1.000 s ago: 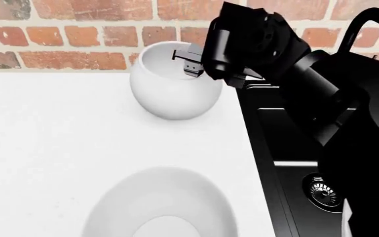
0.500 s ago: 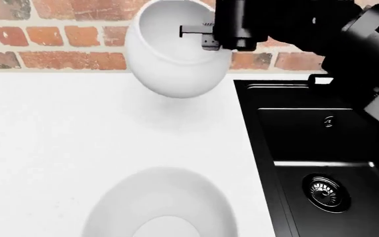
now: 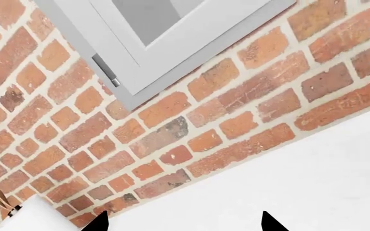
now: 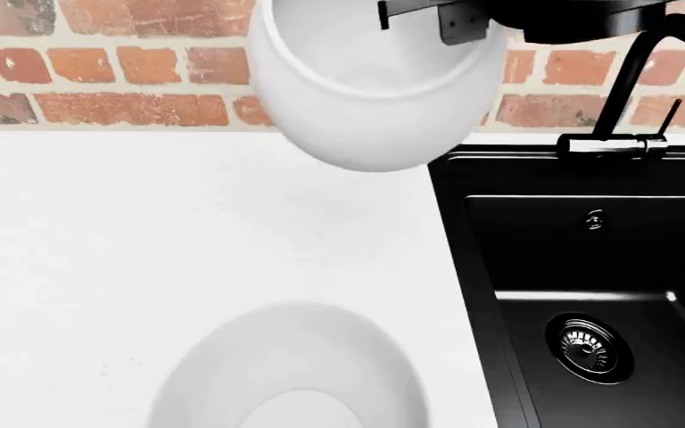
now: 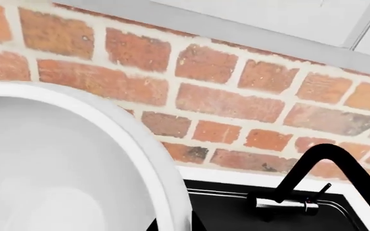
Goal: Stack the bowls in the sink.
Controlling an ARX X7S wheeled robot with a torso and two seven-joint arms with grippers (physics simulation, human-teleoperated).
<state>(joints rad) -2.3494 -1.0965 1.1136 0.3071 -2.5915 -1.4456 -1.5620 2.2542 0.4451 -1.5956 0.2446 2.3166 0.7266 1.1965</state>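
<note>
No readable text, label, brand, number or sign shows in any view

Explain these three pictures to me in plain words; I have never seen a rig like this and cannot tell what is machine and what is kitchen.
These are simulator renders from a two-armed robot. The head view looks down on a white counter beside a black sink with a faucet, brick wall behind. The right gripper, at the top edge, holds one white bowl lifted off the counter by its rim. A second bowl sits on the counter, nearer the robot. The right wrist view looks along that held bowl toward the faucet. The left wrist view shows the left gripper, only its two dark fingertips, holding nothing, facing wall and counter.
</note>
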